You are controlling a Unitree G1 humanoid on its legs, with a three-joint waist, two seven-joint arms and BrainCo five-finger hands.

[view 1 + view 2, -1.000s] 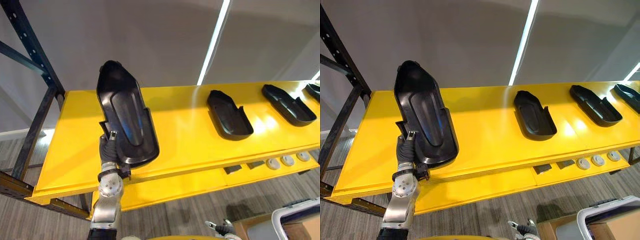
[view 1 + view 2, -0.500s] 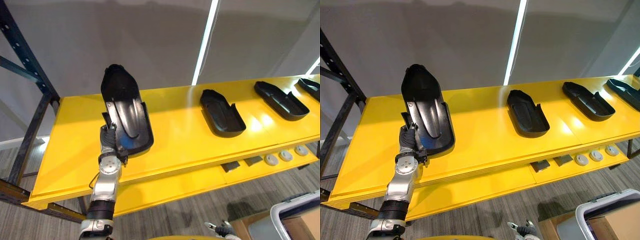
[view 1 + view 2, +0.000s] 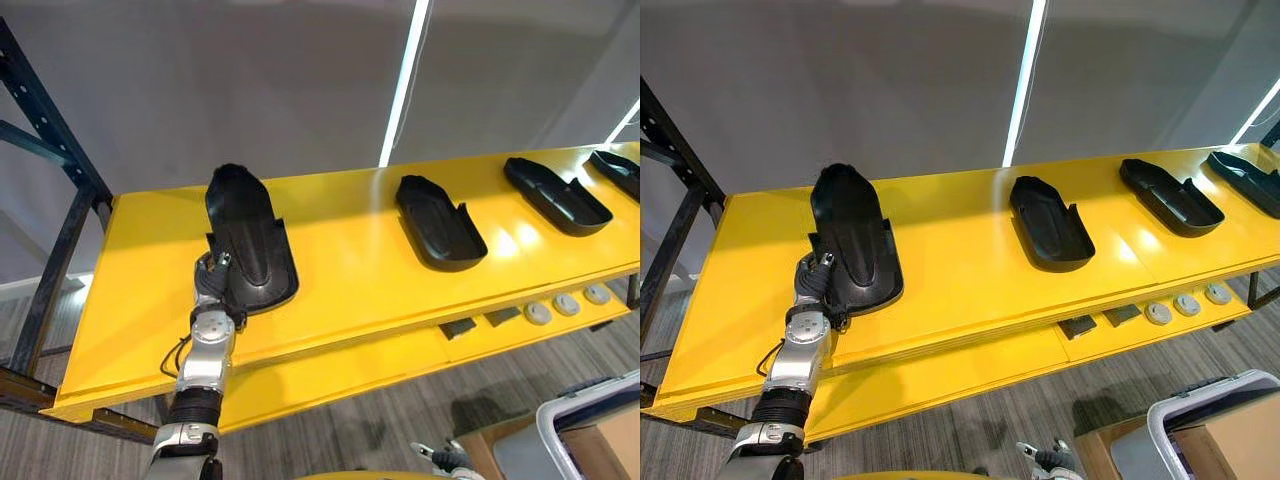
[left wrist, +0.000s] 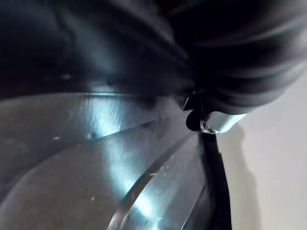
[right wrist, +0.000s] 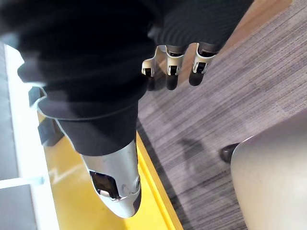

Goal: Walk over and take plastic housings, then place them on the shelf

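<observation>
left hand (image 3: 814, 283) gripping housing (image 3: 852, 240) by its near-left rim | housing held tilted over shelf (image 3: 960, 275), long axis running away from hand toward the back | right hand (image 5: 173, 62) hanging loose-fingered

I read the left hand (image 3: 812, 287) as clasped on the near left edge of a long black moulded plastic housing (image 3: 855, 240), which is held lengthwise over the left part of the flat yellow shelf board (image 3: 960, 275). To the right along the board, well apart, sit a second black housing (image 3: 1050, 222), a third housing (image 3: 1170, 196) and a fourth housing (image 3: 1250, 180). Three round grey discs (image 3: 1186, 304) lie on the lower yellow tier (image 3: 940, 385).
</observation>
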